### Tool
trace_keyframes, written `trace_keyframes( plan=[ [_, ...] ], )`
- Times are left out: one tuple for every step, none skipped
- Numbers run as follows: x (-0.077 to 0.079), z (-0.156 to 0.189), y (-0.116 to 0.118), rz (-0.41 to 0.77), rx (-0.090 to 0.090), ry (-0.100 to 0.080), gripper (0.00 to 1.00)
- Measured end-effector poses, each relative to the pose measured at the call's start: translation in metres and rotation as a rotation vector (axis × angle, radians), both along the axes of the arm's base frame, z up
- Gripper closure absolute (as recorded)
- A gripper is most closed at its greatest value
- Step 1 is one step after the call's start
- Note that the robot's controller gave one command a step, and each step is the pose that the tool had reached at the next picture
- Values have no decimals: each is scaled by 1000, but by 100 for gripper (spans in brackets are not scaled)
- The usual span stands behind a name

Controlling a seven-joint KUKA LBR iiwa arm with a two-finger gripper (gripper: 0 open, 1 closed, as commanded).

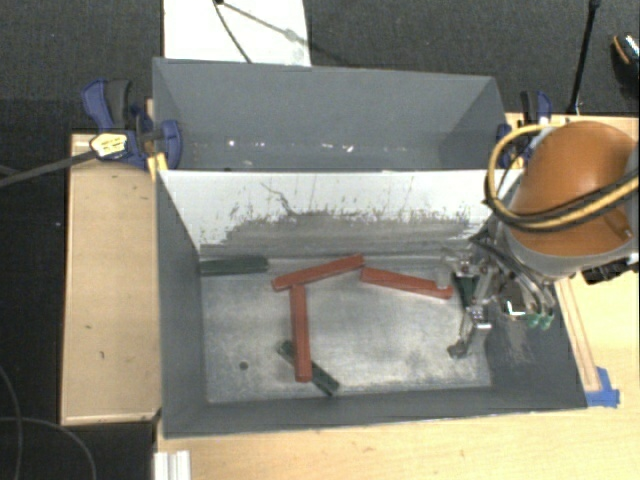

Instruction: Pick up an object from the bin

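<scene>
Grey bin (pixel 180 298) held a dark green bar (pixel 233 265) at left, two red bars (pixel 300 338) meeting mid-floor, then a third red bar (pixel 405 283) just left of the gripper (pixel 468 346), whose opening could not be told. Best, I judged, to shift left and straddle that bar crosswise.

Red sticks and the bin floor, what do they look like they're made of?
Red sticks: probably painted wood or plastic, matte; flat even colour, straight edges, no glare. Bin floor: grey metal, dull and worn; pale scuffs and scratches.
</scene>
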State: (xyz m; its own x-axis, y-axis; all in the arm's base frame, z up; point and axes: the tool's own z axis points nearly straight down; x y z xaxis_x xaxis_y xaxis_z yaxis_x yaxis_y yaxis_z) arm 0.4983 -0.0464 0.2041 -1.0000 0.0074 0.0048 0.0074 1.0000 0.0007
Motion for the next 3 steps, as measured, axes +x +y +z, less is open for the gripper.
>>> trace_keyframes(
  plan=[
    [66, -65, -40, 257, -1, -8, 0],
    [86, -136, -6, 407, 3, -4, 0],
    [89, -131, -8, 404, 0, -13, 100]
  ],
)
